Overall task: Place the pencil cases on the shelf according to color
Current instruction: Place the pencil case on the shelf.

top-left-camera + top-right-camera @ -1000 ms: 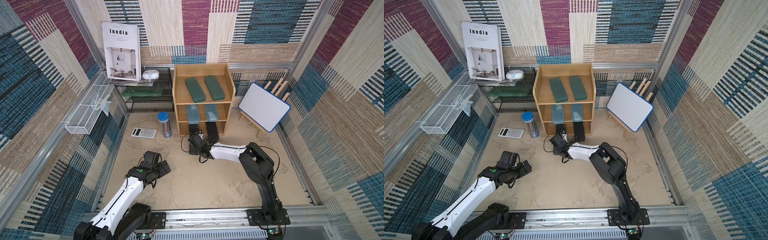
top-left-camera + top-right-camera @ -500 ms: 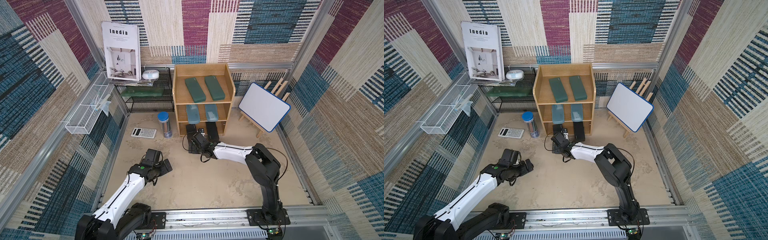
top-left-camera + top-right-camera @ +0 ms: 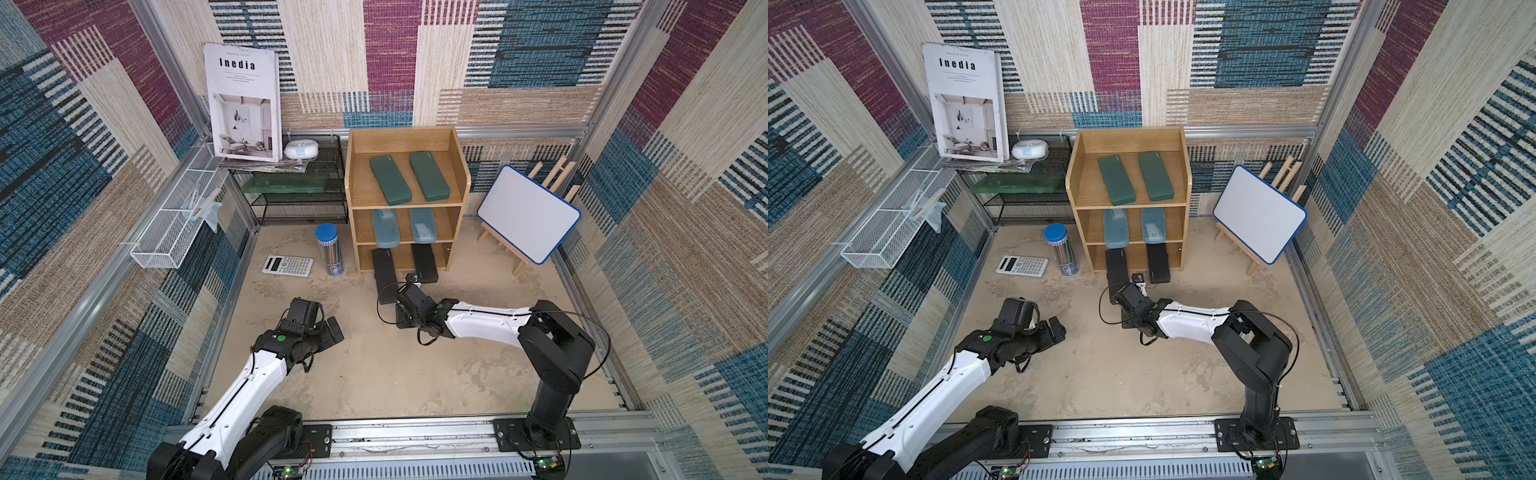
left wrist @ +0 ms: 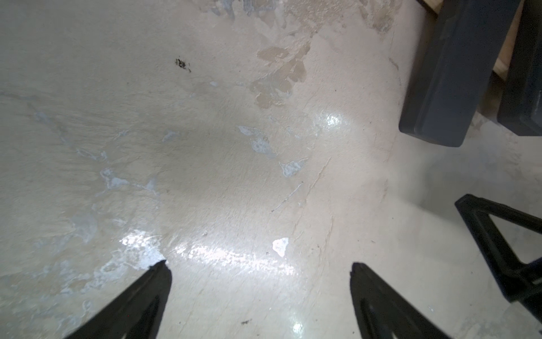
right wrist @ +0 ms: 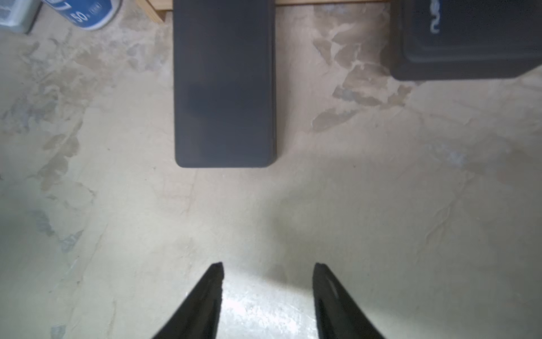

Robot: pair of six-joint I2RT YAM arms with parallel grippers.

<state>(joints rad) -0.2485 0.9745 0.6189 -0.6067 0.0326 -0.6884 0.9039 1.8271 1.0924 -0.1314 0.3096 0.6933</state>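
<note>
The magazine [image 3: 243, 102] cover reads "Inedia"; the pencil tube [image 5: 85, 13] label shows "50".

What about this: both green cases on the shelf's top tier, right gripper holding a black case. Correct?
Green cases on the shelf's top tier, yes; the right gripper holds nothing. The right wrist view shows it empty, short of the black case.

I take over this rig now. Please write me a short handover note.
The left gripper is open and empty over the floor.
The right gripper is open and empty, short of the left black case.
Done: green cases on the shelf top tier, blue cases on the middle tier.
Left: the left black case juts far out of the bottom tier, the right black case less. Probably push both in.
</note>
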